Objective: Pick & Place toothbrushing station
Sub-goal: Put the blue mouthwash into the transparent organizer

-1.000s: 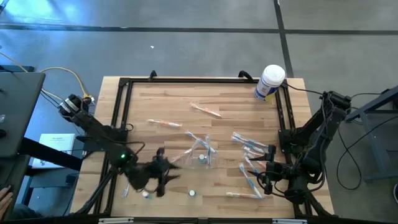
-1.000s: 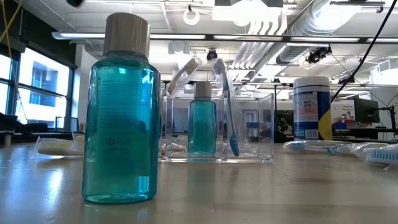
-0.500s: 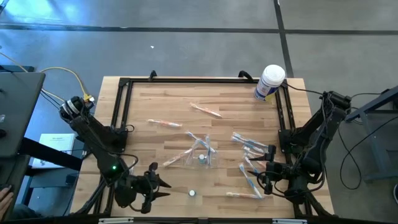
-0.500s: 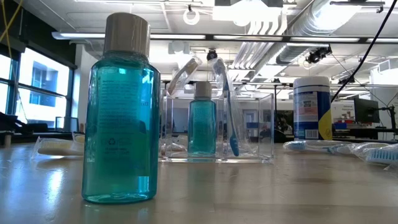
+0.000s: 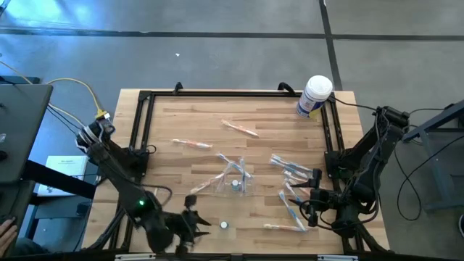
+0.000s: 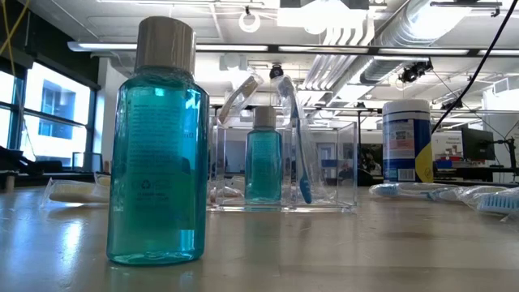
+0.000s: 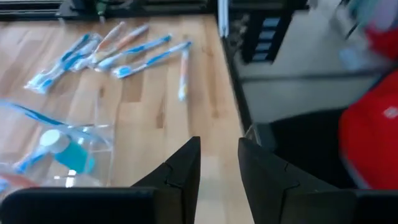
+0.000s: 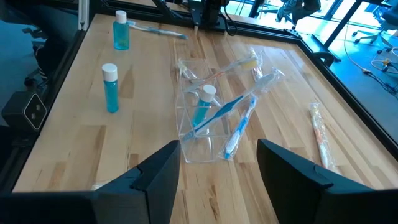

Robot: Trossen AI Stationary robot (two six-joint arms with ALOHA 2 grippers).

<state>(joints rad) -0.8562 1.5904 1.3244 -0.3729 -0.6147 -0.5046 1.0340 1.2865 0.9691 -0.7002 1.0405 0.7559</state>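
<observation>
The toothbrushing station, a clear plastic holder [image 5: 233, 178] [image 8: 202, 121] [image 6: 284, 166], stands on its base mid-table. A teal bottle [image 8: 202, 106] stands in it, and toothbrushes [image 8: 224, 112] lean in and over it. Another teal bottle [image 5: 225, 225] [image 8: 110, 88] stands near the front edge, and one more [image 8: 120, 30] stands further left. My left gripper [image 5: 192, 221] [image 7: 219, 168] hovers over the near edge, left of the nearer bottle, narrowly open with nothing between its fingers. My right gripper [image 5: 304, 205] [image 8: 217, 180] waits open at the right, pointing toward the holder.
Wrapped toothbrushes lie loose around the holder [image 5: 239, 128] [image 5: 192, 143] [image 5: 290, 168] [image 5: 286, 227]. A white tub with a blue label [image 5: 315, 96] stands at the far right corner. A black frame [image 5: 141, 130] rims the table. A blurred red shape [image 7: 373, 124] shows beyond the near edge.
My left gripper has drawn back from beside the holder toward the table's near edge, then swung right along that edge toward the standing bottle. The holder and bottles have stayed put.
</observation>
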